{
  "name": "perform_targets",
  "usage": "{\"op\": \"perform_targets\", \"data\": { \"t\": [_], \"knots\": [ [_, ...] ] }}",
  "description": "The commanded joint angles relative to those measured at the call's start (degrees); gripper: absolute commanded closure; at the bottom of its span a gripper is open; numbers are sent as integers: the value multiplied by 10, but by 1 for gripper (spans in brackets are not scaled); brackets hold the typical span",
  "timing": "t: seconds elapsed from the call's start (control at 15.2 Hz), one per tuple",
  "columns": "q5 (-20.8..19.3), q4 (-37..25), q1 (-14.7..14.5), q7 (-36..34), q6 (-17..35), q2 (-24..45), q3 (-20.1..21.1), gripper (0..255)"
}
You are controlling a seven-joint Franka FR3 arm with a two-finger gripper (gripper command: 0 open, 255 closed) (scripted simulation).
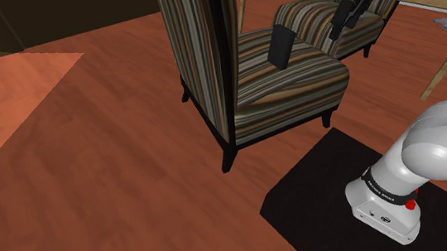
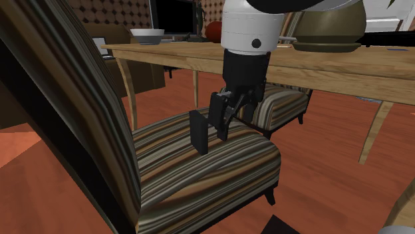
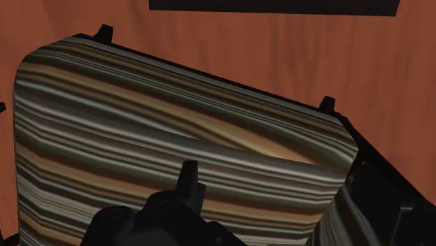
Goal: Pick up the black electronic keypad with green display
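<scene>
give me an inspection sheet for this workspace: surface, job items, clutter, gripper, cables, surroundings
surface: striped chair seat, nearer of two chairs
job's things: black keypad stands on edge on the seat; no green display shows
clutter: white bowl and olive pot on the wooden table
grippers: black gripper hangs beside the keypad, apart from it in the shoulder view
cables: nothing seen
surroundings: reddish wood floor; second striped chair under the table; black mat under the stand

Striped chair (image 1: pixel 293 81), wd floor (image 1: pixel 118 179), table (image 2: pixel 173 56)
</scene>
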State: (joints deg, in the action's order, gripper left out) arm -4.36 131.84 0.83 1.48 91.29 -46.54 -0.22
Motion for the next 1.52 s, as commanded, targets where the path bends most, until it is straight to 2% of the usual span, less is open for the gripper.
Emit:
{"op": "perform_targets", "data": {
  "t": [0.0,0.53,1.06,1.45],
  "knots": [
    [0,0,0,0,0,0,0,0],
    [-4,-48,14,13,108,153,-39,0],
    [14,-142,23,34,181,320,-76,0],
    [15,-113,24,35,222,332,-78,0]
  ]
}}
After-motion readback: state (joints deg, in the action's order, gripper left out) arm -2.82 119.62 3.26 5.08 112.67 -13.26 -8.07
